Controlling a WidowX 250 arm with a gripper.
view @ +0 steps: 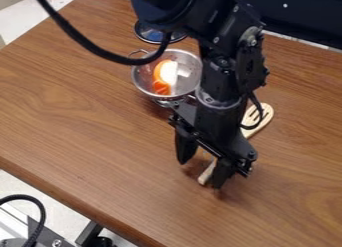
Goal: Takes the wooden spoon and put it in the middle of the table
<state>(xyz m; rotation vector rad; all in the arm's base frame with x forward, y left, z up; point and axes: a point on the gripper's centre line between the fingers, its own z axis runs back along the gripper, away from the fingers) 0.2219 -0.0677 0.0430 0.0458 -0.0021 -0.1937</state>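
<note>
My gripper (200, 174) hangs low over the wooden table (87, 106), right of its middle, with its two fingers apart. The light wooden spoon (267, 112) lies at a slant on the table. Its slotted head shows to the right of the arm, and its handle passes under the gripper. The handle's end shows beside the inner side of the right finger, within the gap between the fingers. Much of the handle is hidden behind the gripper. Whether the finger touches it I cannot tell.
A metal colander (141, 77) with an orange and white item (161, 83) inside stands close behind and left of the gripper. Behind the colander lies a round blue lid-like thing (152, 35). A dark cable loops over the colander's rim. The table's front edge runs along the lower left.
</note>
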